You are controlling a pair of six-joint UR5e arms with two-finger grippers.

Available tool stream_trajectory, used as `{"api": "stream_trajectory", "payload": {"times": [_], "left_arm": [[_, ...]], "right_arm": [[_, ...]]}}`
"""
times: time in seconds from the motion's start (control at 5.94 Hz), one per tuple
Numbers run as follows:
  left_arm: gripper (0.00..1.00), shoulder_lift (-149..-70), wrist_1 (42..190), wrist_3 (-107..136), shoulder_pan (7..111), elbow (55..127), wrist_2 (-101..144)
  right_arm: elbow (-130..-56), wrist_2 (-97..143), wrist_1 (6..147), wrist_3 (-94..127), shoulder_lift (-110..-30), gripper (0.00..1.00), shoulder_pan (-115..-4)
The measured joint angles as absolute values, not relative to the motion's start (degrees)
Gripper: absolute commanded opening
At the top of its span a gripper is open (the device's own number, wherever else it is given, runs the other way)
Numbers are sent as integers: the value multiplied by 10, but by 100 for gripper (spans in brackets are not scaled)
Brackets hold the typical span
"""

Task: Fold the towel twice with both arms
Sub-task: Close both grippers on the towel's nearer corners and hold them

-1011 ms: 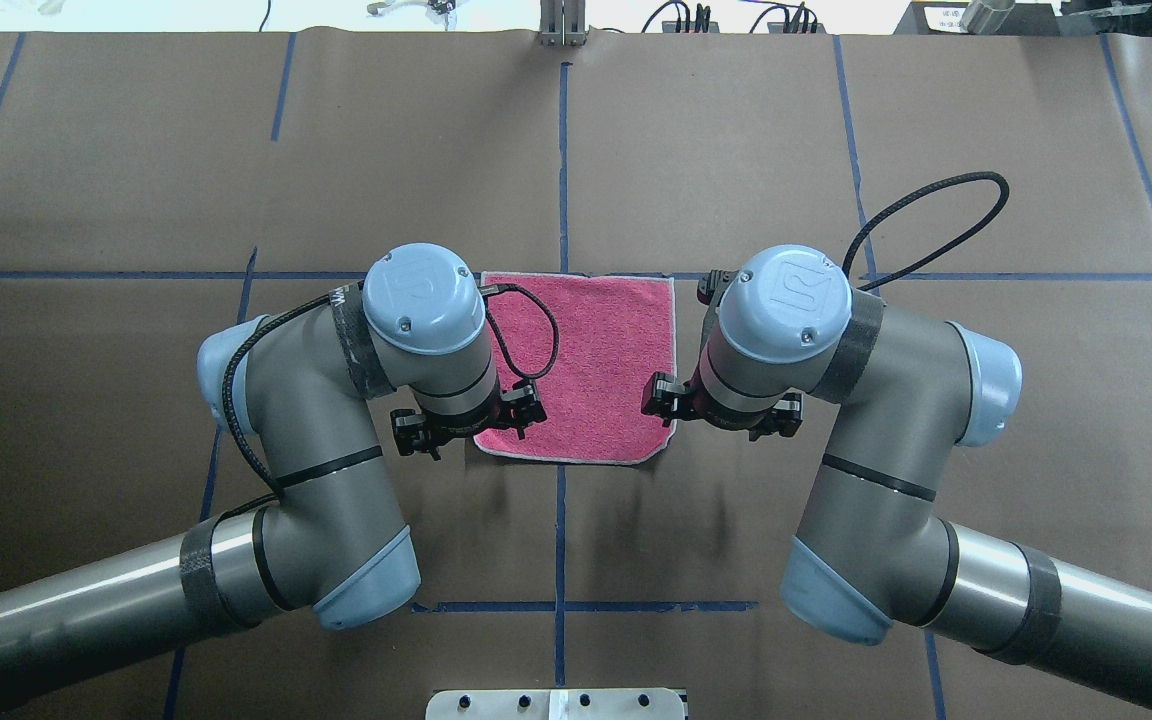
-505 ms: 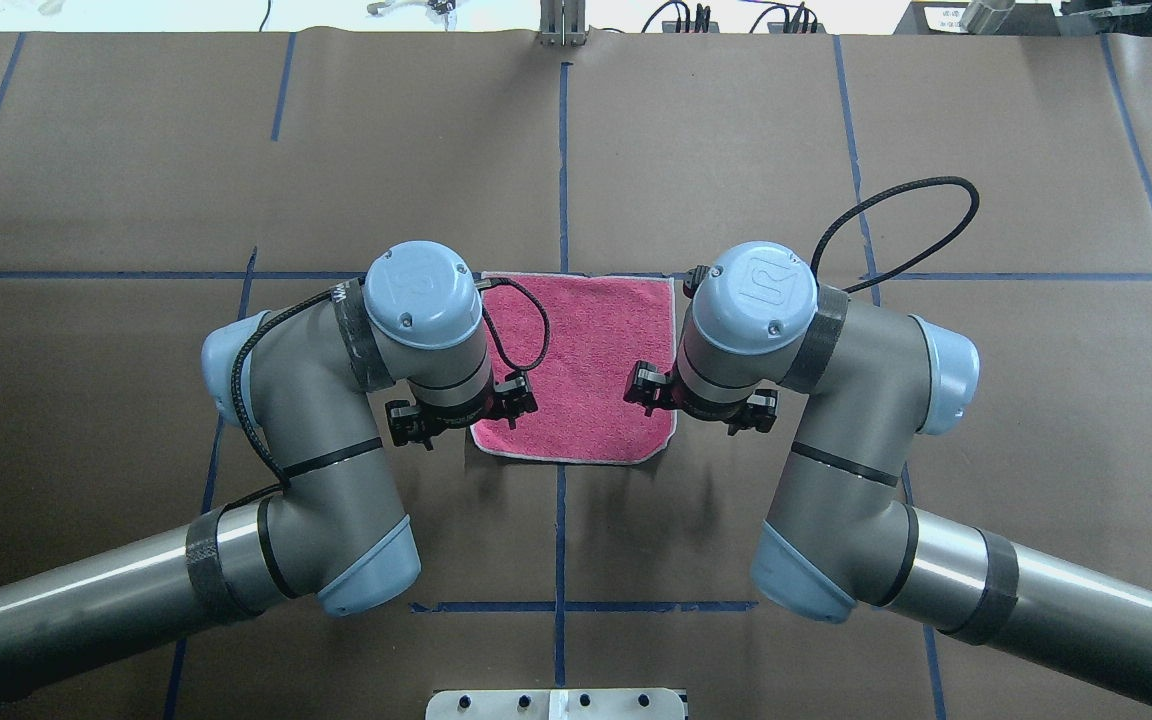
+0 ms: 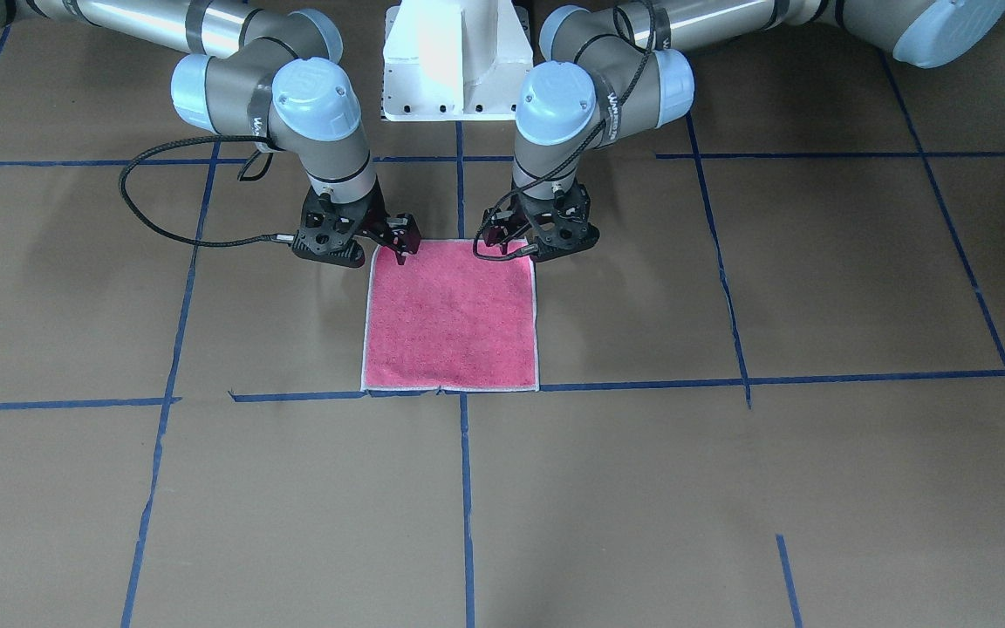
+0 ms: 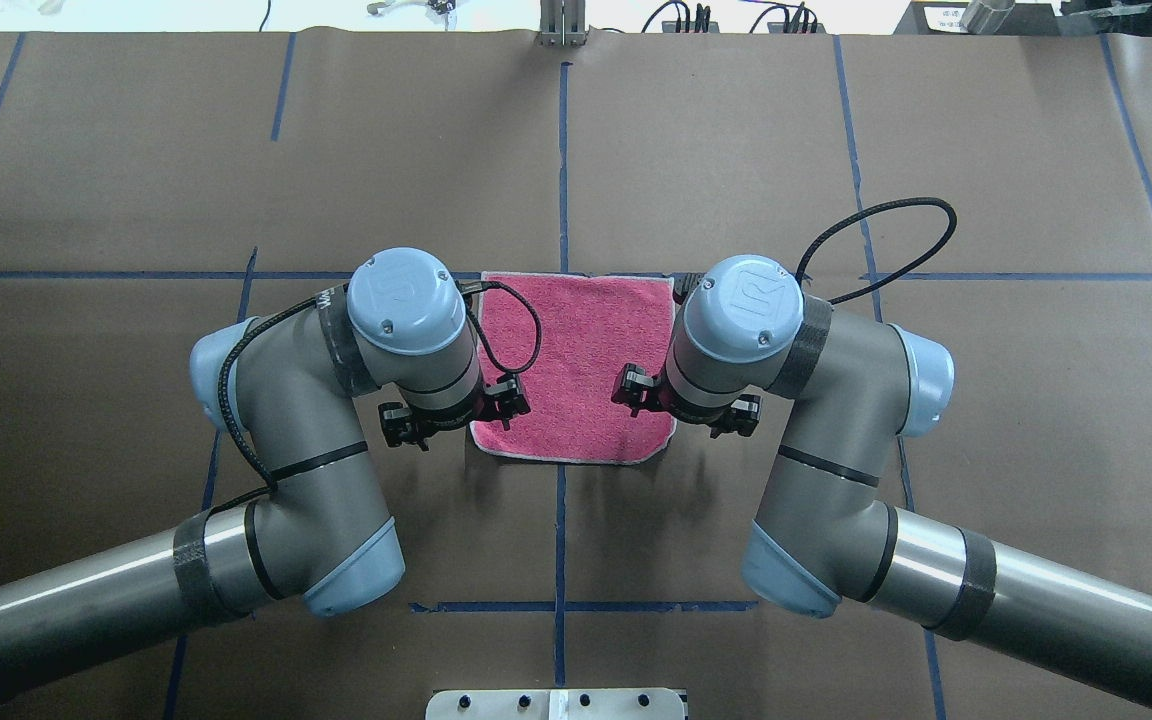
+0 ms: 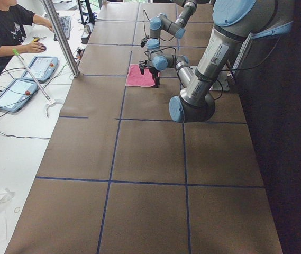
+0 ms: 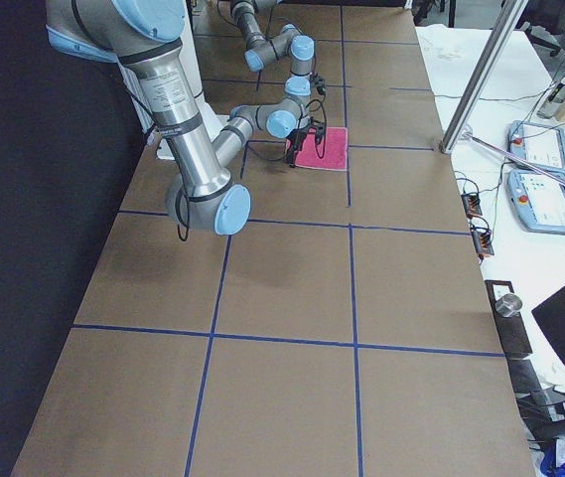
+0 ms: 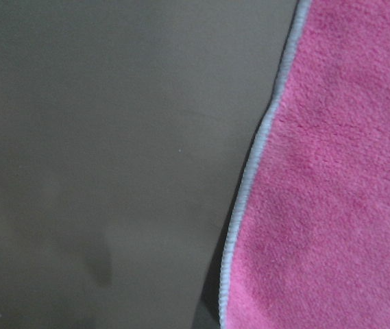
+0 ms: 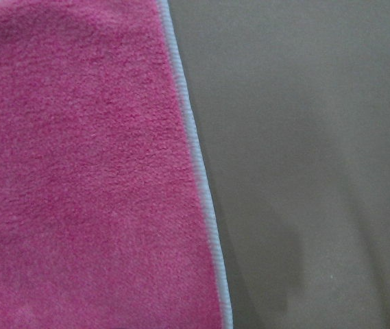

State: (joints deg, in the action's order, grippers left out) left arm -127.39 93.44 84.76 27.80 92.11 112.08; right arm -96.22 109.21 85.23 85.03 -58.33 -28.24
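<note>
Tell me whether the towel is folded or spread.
Spread flat: the towel lies as one pink square on the table, whitish border along its visible edges, no grey face showing.

Neither the left gripper (image 3: 507, 242) nor the right gripper (image 3: 394, 242) is closed. Overhead, the arms (image 4: 406, 310) hide edges of the towel (image 4: 586, 350).

Both elbows bent, left arm (image 4: 286, 400) and right arm (image 4: 836, 400) mirror each other, wrists straight down. The left gripper (image 3: 527, 247) and right gripper (image 3: 376, 247) hang level and near each other; the jaws stand wide open.
</note>
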Motion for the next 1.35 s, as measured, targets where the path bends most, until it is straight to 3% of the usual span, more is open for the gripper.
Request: {"api": "stream_trajectory", "payload": {"times": [0.67,0.84,1.18,1.35], "left_arm": [[97,-1267,968,850,272,906,1122],[91,-1270,963,851,272,907,1123],[57,-1271,957,852,272,911,1124],[48,-1272,956,852,272,912,1124]], "right_arm": [[-964,1094,851,851,-586,100,-282],[-964,1094,851,851,-585,100,-282],[-964,1094,851,851,-585,100,-282],[-964,1094,851,851,-584,100,-282]]}}
